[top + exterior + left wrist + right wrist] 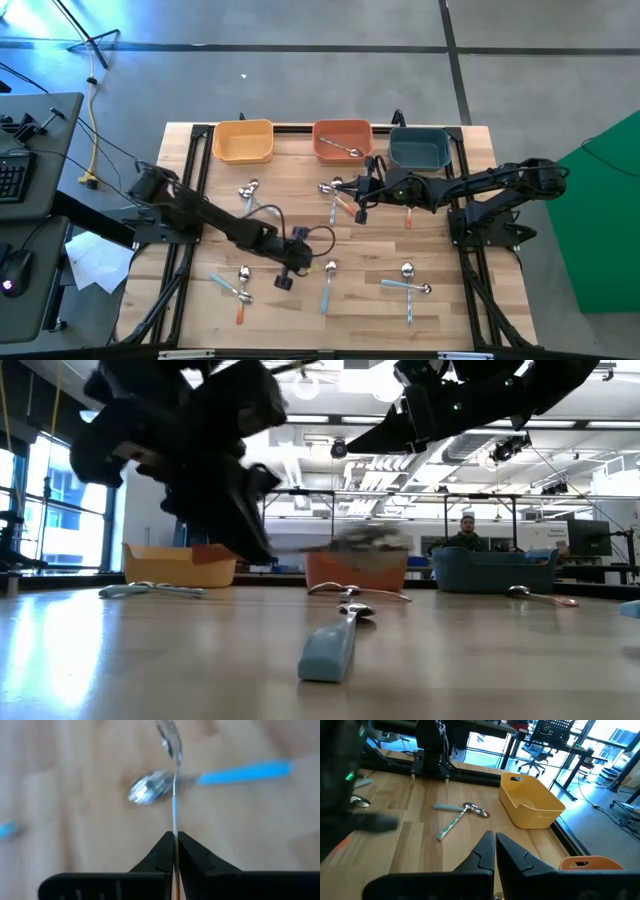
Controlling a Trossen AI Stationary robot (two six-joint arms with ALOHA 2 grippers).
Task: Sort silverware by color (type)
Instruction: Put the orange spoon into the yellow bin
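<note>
Left tool (174, 851), near the desk's (300, 320) centre toward 6 o'clock, is clamped on the thin handle of an orange-handled spoon (173, 780), held above a blue-handled spoon (200, 779). Right tool (494, 851), closed and empty, hangs at about 1 o'clock before the orange bin (343, 140), which already holds one spoon. Risk: the narrow pinch on a slim handle may let the spoon swing or slip during carry. Scattered spoons crowd the middle; the yellow bin (243, 141) and teal bin (418, 148) line the 12 o'clock edge, with free room between the arms.
</note>
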